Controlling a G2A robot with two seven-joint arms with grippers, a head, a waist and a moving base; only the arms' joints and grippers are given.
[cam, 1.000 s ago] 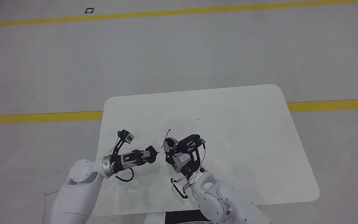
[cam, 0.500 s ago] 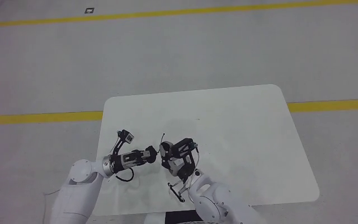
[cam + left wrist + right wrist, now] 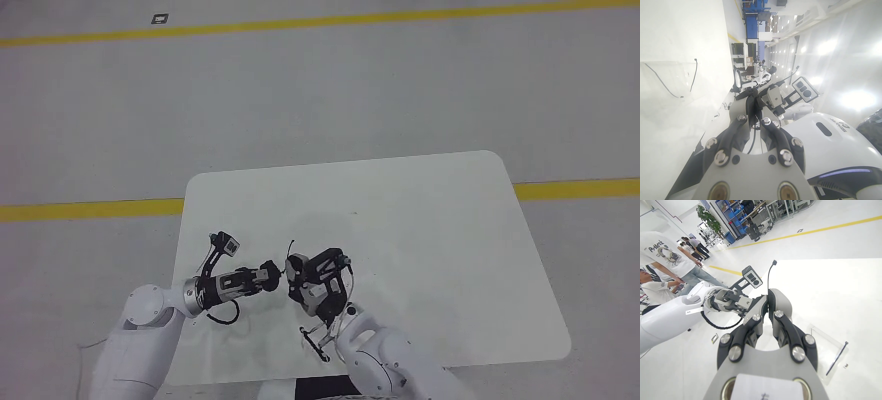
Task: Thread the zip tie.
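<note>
Two grippers tip to tip at a zip tie [image 3: 768, 279]

Above the near part of the white table [image 3: 430, 230], the right gripper [image 3: 768, 303] pinches the black tie, its square head pointing up. The left gripper [image 3: 753, 103], fingers pressed together, meets it tip to tip; whether it also grips the tie cannot be told. Nearby, spare ties [image 3: 693, 75] lie in a clear tray [image 3: 821, 344]. A white label [image 3: 757, 384] on the right wrist carries dark print.

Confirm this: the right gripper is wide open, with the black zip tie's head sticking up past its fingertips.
Wrong in one respect: the right gripper is not wide open but shut on the black zip tie, as the right wrist view shows. The tie's head does stick up past its fingertips.
</note>
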